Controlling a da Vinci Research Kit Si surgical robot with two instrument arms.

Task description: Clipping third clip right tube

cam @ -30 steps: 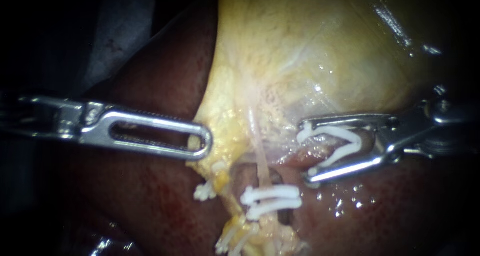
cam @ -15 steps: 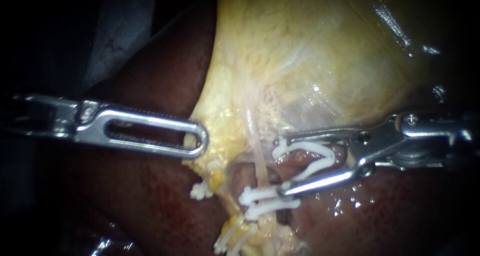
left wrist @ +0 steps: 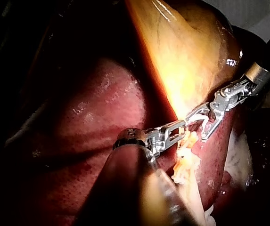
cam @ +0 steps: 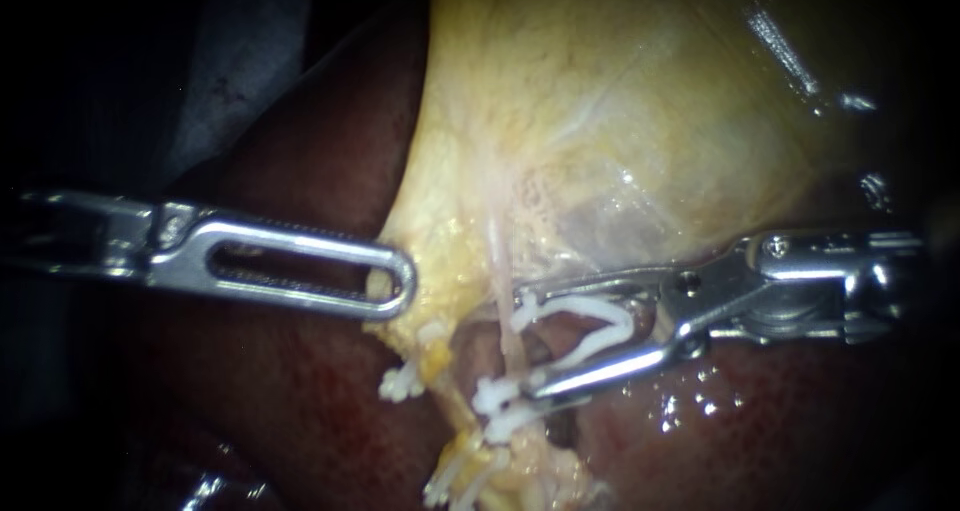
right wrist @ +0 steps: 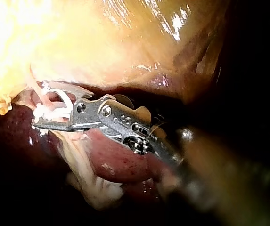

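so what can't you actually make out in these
endoscope view: whether the right tube sits inside the open clip; the right instrument overlaps it.
endoscope view: how many other clips are on that tube; they bunch together, partly under that instrument.
left wrist view: how much gallbladder the left instrument holds; too small, glare.
right wrist view: the tube itself; glare washes it out.

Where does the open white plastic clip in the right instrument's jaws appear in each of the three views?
Endoscope view: the open white plastic clip sits right of centre, held by the right instrument.
Left wrist view: the clip lies just ahead of the left instrument.
Right wrist view: the clip sits at its own instrument's tip.
Shared landmark: the pale yellow gallbladder, close to the clip.
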